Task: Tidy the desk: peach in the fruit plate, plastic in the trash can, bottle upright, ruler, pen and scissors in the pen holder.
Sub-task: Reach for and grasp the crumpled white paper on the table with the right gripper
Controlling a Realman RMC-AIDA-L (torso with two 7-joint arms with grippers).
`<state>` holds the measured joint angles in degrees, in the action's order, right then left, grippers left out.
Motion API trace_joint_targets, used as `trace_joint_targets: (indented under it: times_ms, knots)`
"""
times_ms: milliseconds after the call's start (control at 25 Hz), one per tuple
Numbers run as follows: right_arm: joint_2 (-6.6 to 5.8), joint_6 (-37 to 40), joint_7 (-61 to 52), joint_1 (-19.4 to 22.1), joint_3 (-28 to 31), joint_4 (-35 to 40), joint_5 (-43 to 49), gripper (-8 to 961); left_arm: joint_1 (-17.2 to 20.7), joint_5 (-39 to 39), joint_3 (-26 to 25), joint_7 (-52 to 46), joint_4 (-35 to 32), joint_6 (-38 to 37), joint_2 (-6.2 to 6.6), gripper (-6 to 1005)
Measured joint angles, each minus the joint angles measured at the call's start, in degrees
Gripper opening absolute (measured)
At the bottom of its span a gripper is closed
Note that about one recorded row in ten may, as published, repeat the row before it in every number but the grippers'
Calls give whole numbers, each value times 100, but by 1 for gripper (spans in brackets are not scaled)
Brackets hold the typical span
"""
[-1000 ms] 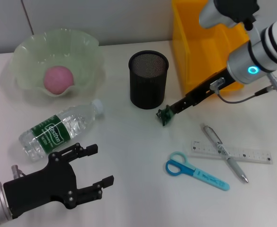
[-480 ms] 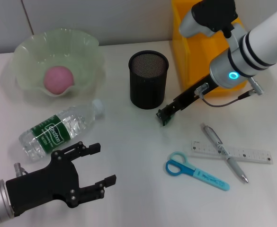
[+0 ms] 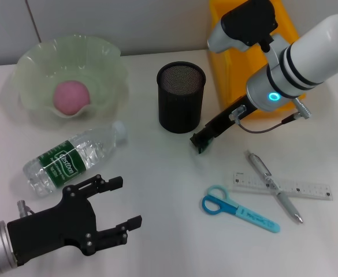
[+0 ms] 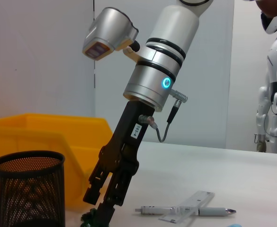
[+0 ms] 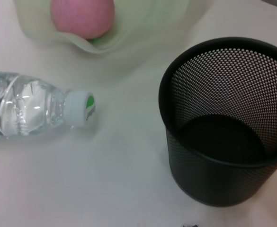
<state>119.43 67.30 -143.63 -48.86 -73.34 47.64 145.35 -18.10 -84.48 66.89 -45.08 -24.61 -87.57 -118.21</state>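
The right claw is reaching down to the tabletop just beside the black mesh pen holder, on the same side as the yellow trash can that is sitting behind its arm. Its fingers are open, with something small and green at the tips in the left wrist view. On the near side of this claw, well apart from it, the pen is lying crossed over the clear ruler, and the blue scissors are lying beside them.

The left claw is hovering low at the near edge, fingers spread wide and holding nothing. Just beyond it the water bottle is lying on its side, cap pointing toward the pen holder. Farther off, the peach is resting inside the pale green fruit plate.
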Motion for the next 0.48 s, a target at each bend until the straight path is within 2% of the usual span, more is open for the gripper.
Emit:
trace_joint_targets:
  times_ms: [480]
  knots:
    - [2,-256,3,-132,-23,-374,0,826,-3,-12,4,0,0,-22,0,803]
